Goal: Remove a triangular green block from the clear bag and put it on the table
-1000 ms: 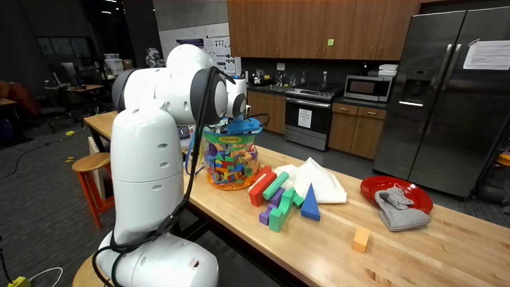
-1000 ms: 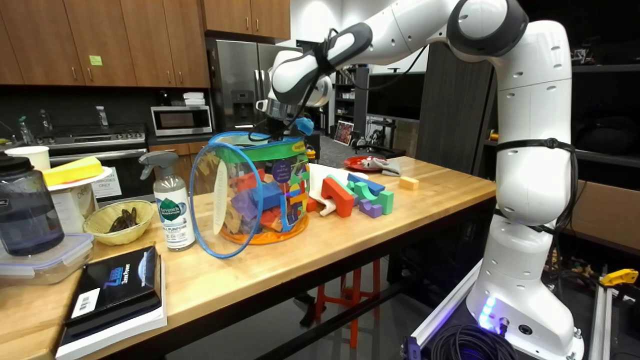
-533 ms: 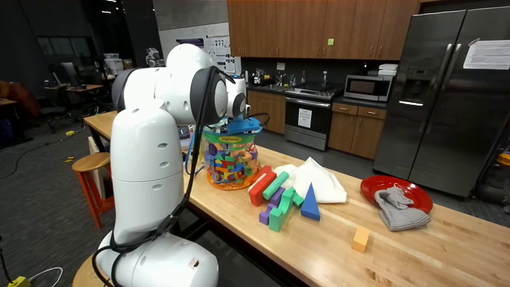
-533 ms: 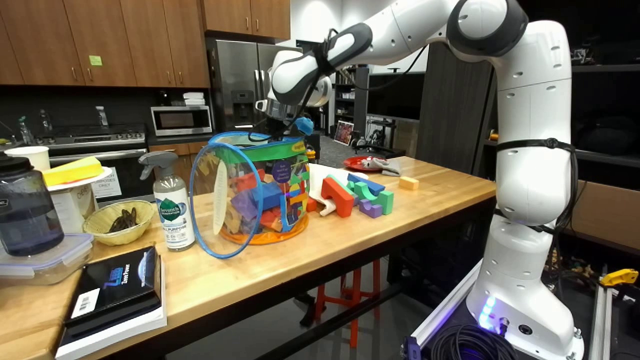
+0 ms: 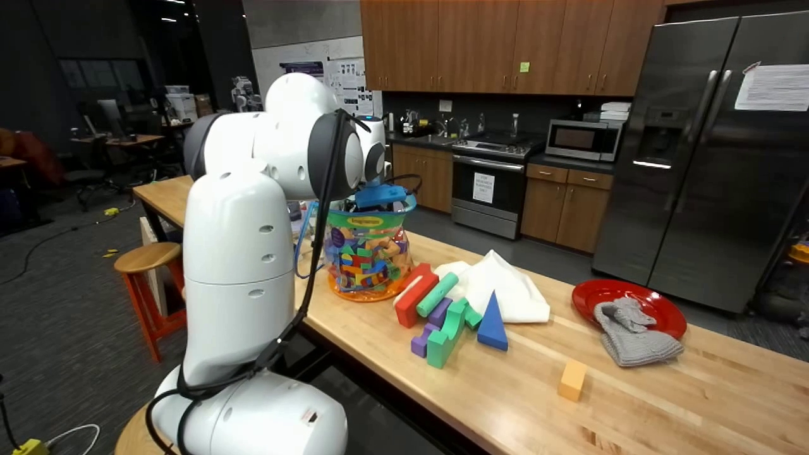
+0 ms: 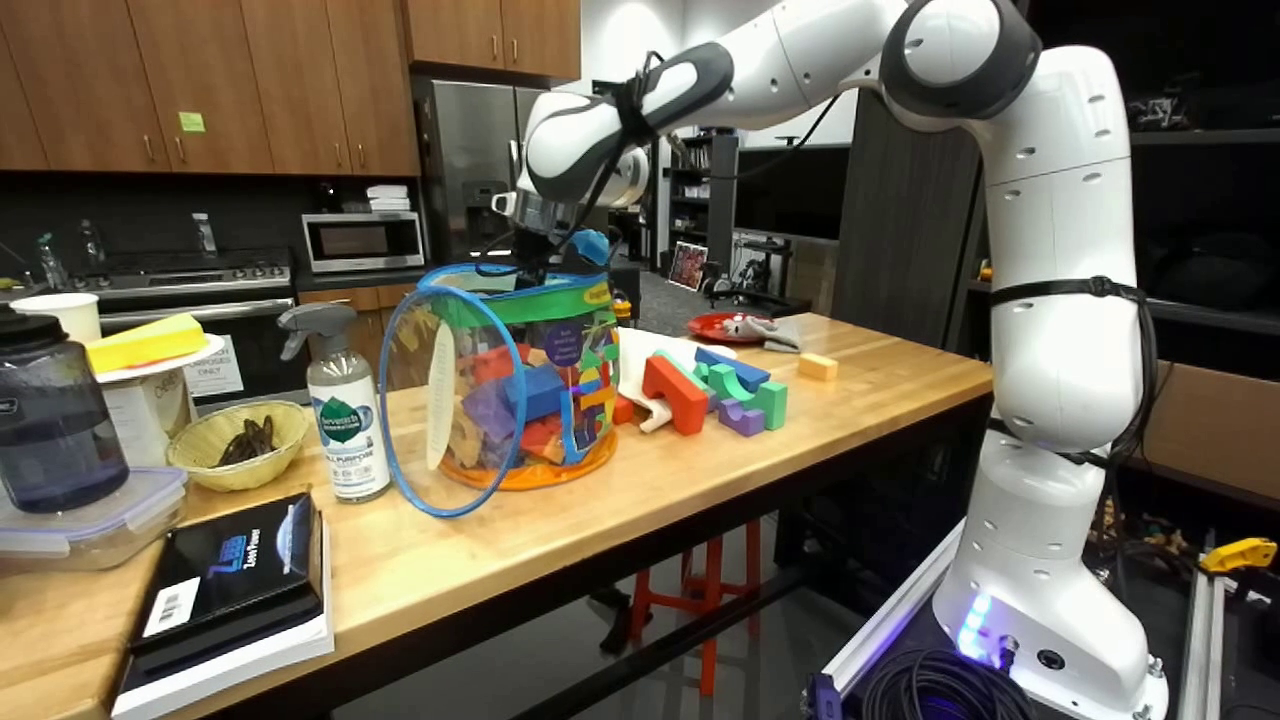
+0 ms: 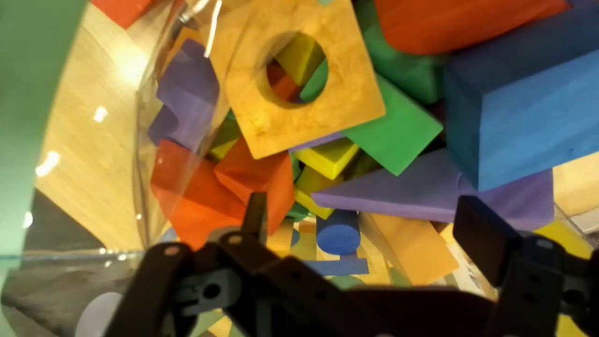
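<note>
The clear bag (image 5: pixel 366 253) stands on the wooden table (image 5: pixel 638 404) in both exterior views, open at the top and full of coloured blocks. My gripper (image 7: pixel 363 208) points down into the bag's mouth; its fingertips are hidden in the exterior views. In the wrist view its jaws stand wide apart with nothing held, over the heap of blocks. A green block (image 7: pixel 398 128) lies ahead of the fingers, partly under an orange square block with a hole (image 7: pixel 309 126). Its full shape is hidden. A purple block (image 7: pixel 398 187) lies between it and the fingers.
Beside the bag lie loose blocks: red (image 5: pixel 417 298), green (image 5: pixel 445 338), blue (image 5: pixel 493 325) and a white cloth (image 5: pixel 505 287). A blue block (image 7: pixel 533 121) flanks the green one. The bag's round lid (image 6: pixel 388 400) hangs near a spray bottle (image 6: pixel 345 430).
My arm has shifted a little, leftwards in the second exterior view, with the hand still about as high at the bag's mouth. The bag and the loose blocks have not moved.
</note>
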{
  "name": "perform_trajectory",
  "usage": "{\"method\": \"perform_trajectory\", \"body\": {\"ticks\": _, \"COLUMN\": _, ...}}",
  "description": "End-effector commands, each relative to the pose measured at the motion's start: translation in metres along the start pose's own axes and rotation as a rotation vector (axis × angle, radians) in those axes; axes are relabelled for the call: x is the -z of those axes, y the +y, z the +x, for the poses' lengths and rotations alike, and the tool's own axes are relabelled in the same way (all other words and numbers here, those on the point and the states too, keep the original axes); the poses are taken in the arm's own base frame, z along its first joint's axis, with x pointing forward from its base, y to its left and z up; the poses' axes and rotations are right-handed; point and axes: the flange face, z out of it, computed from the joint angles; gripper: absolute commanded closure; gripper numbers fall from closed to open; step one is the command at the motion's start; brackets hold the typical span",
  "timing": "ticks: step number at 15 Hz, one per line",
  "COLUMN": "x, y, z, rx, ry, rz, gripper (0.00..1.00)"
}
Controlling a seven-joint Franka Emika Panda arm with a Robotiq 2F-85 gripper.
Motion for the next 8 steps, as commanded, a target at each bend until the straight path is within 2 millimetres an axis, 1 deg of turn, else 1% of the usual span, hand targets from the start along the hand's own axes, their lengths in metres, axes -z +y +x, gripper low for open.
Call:
{"method": "perform_trajectory", "body": {"ticks": 1, "x": 0.001, "y": -0.006, "z": 0.025, "rx": 0.039, "ry": -0.004, "rz": 0.013, "gripper": 0.00}}
{"method": "perform_trajectory", "body": {"ticks": 5, "x": -0.011, "y": -0.026, "z": 0.047, "rx": 0.087, "ry": -0.009, "rz": 0.045, "gripper": 0.00}}
{"method": "perform_trajectory", "body": {"ticks": 8, "x": -0.021, "y": -0.037, "z": 0.059, "rx": 0.108, "ry": -0.006, "rz": 0.066, "gripper": 0.00}}
